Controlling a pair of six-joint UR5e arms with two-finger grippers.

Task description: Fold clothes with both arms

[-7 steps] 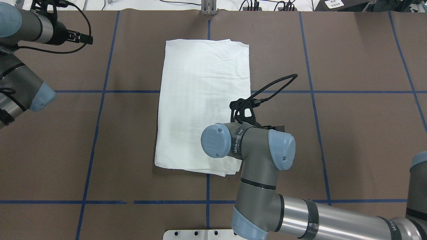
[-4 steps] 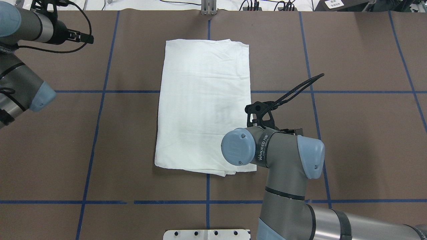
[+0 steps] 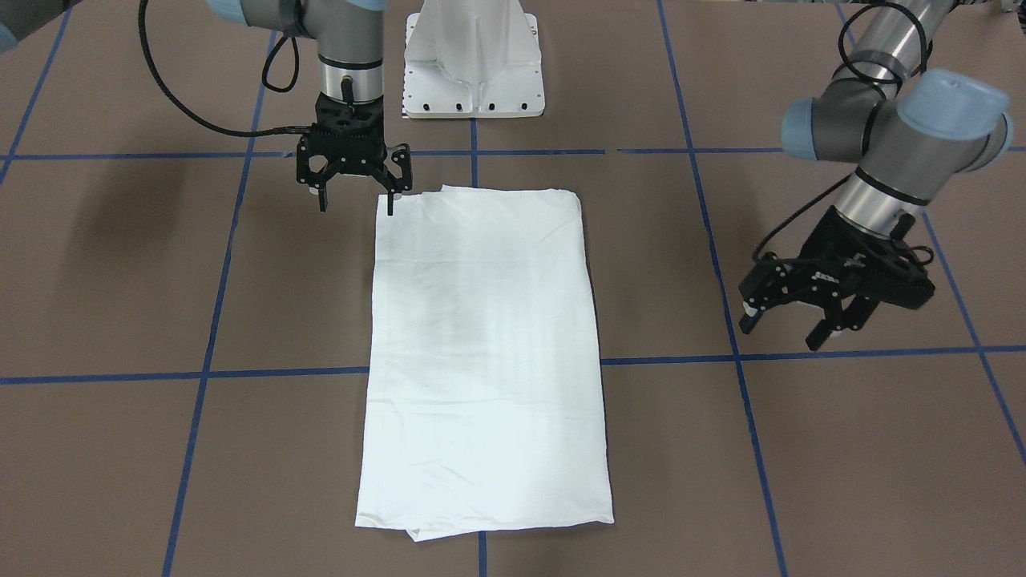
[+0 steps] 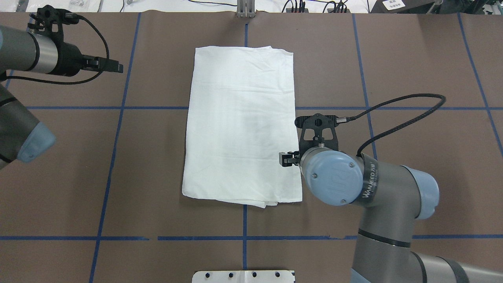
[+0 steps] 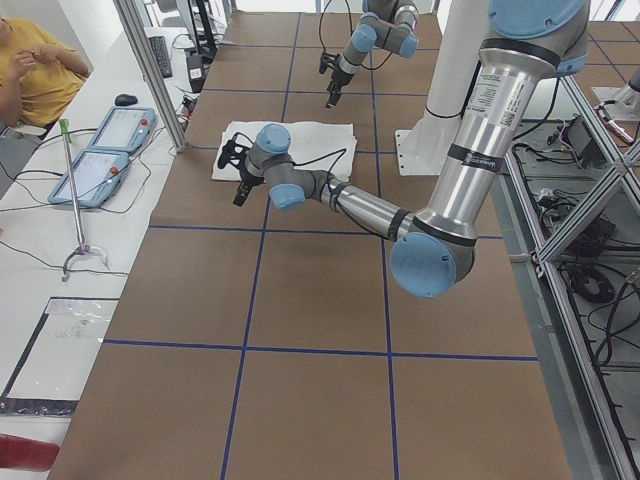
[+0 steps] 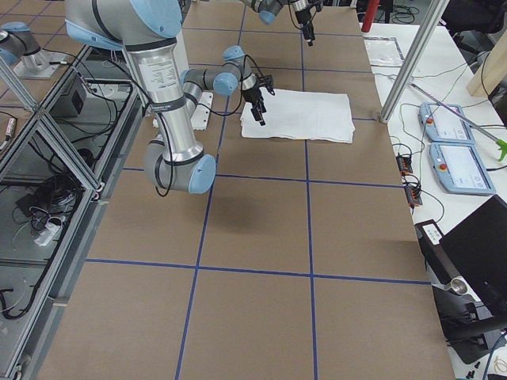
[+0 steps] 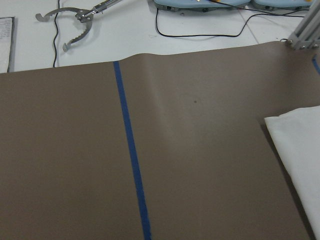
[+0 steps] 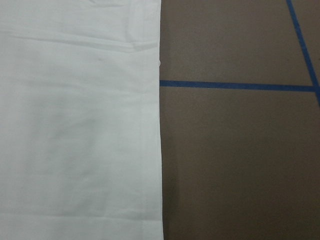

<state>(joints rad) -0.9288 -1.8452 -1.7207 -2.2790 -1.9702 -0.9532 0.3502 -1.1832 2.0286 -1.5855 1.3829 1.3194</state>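
Note:
The clothes (image 4: pixel 239 125) are a white shirt folded into a long flat rectangle at the table's middle, also seen at clothes (image 3: pixel 481 361). My right gripper (image 3: pixel 357 208) hangs open, pointing down at the shirt's corner nearest the robot. One finger is over the cloth edge and the other over bare table. From overhead the right wrist hides most of it; one finger (image 4: pixel 286 159) shows. My left gripper (image 3: pixel 779 335) is open and empty, hovering over bare table well off the shirt's side. The right wrist view shows the shirt's straight edge (image 8: pixel 155 150).
Blue tape lines (image 4: pixel 118 157) divide the brown table (image 4: pixel 424 157) into squares. The white pedestal base (image 3: pixel 473 72) stands at the robot's edge. A person in a yellow top (image 5: pixel 35 70) sits beside teach pendants (image 5: pixel 100 150) past the far edge.
The right arm has risen a little, and its wrist has turned; the gripper still sits at the shirt's near right corner. The left gripper has shifted slightly toward the shirt.

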